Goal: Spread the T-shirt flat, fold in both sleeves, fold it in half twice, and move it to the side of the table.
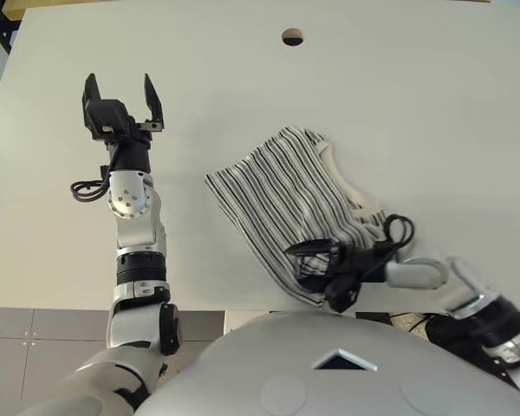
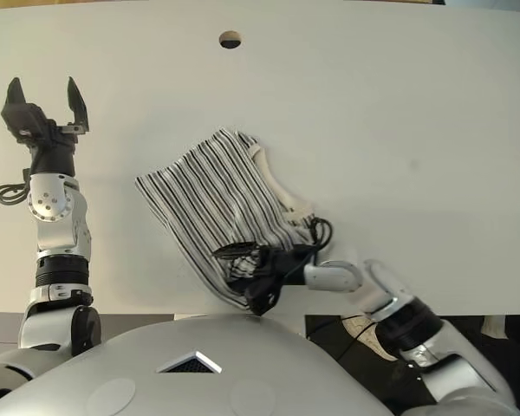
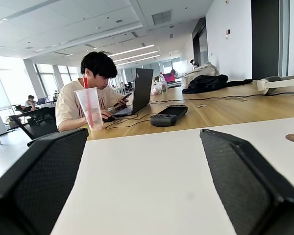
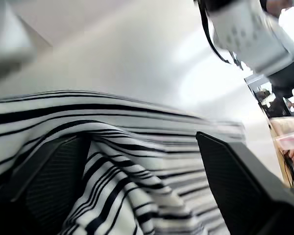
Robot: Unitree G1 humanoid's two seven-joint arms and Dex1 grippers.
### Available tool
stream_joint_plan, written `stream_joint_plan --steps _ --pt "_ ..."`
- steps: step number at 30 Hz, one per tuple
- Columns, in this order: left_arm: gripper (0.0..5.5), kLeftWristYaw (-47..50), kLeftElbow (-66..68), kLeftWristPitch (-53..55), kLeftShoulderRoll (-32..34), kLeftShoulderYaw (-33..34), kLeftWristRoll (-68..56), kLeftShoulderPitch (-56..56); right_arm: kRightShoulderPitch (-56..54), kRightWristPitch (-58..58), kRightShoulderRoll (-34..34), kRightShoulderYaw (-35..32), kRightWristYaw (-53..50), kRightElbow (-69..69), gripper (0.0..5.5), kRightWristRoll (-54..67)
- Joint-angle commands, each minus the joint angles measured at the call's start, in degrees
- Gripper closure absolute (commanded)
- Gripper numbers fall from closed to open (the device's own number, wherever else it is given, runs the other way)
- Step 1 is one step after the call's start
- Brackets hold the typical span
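A black-and-white striped T-shirt [image 1: 286, 191] lies folded into a compact slanted bundle on the white table [image 1: 416, 87], right of centre, with its pale collar on the far right side. My right gripper [image 1: 310, 264] sits at the shirt's near corner by the table's front edge. In the right wrist view its fingers [image 4: 240, 181] stand apart, open, with bunched striped cloth [image 4: 137, 147] between them. My left gripper [image 1: 121, 91] is well left of the shirt over bare table, pointing away, open and holding nothing.
A round cable hole [image 1: 292, 36] sits at the far middle of the table. The front edge runs just under the shirt's near corner. Beyond the far edge, a wooden desk [image 3: 225, 107] holds a laptop, a cup and other items.
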Motion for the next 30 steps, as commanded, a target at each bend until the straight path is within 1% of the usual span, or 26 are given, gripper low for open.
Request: stream_joint_plan --steps 1,3,6,9,12,13,15,17,20,23,25,30 --pt "1.26 -0.19 -1.1 0.96 -0.44 0.31 -0.09 -0.13 -4.48 4.83 10.98 3.73 -1.23 2.28 1.55 -4.7" --pt "1.26 -0.44 -0.81 0.85 -0.56 0.13 0.09 -0.34 -5.45 6.64 13.12 1.96 -3.09 1.83 1.55 -4.59" --pt "1.26 -1.47 -2.18 0.46 -0.87 -0.63 0.04 -0.09 -4.7 7.11 9.62 -3.18 -2.99 -1.92 1.55 -1.17" --pt "1.26 -2.87 -4.24 0.22 -1.65 -1.6 -0.37 0.15 -4.98 6.94 5.21 -7.47 -0.15 -8.05 1.55 5.62" --pt "1.26 -3.51 -5.47 0.45 -2.16 -2.16 -0.21 0.05 -8.93 9.32 5.05 -11.4 0.96 -9.98 1.55 11.78" --pt "1.26 -3.52 -5.63 0.49 -2.3 -2.16 -0.14 -0.11 -11.94 9.72 6.31 -12.47 -0.37 -6.36 1.55 10.49" --pt "1.26 -3.51 -5.7 0.53 -2.64 -2.12 -0.21 -0.44 -18.63 10.15 9.81 -12.83 -4.75 6.13 1.55 5.81" --pt "1.26 -3.58 -5.37 0.49 -3.12 -2.34 -0.22 -0.73 -24.66 9.65 13.54 -11.34 -11.2 21.72 1.55 0.23" --pt "1.26 -3.61 -4.47 0.28 -4.07 -3.01 0.0 -0.96 -31.14 8.14 18.48 -7.38 -20.43 43.14 1.55 -6.94" --pt "1.26 -3.79 -4.23 0.24 -4.97 -3.67 0.32 -1.05 -34.15 6.65 21.51 -4.85 -25.25 56.54 1.55 -10.09" --pt "1.26 -3.9 -4.32 0.23 -5.24 -3.81 0.41 -1.12 -35.87 6.44 22.55 -4.92 -27.75 63.6 1.55 -10.38" --pt "1.26 -4.2 -3.74 0.11 -5.14 -4.34 0.79 -1.91 -43.41 10.03 25.29 -8.83 -36.03 79.09 1.55 -7.32"
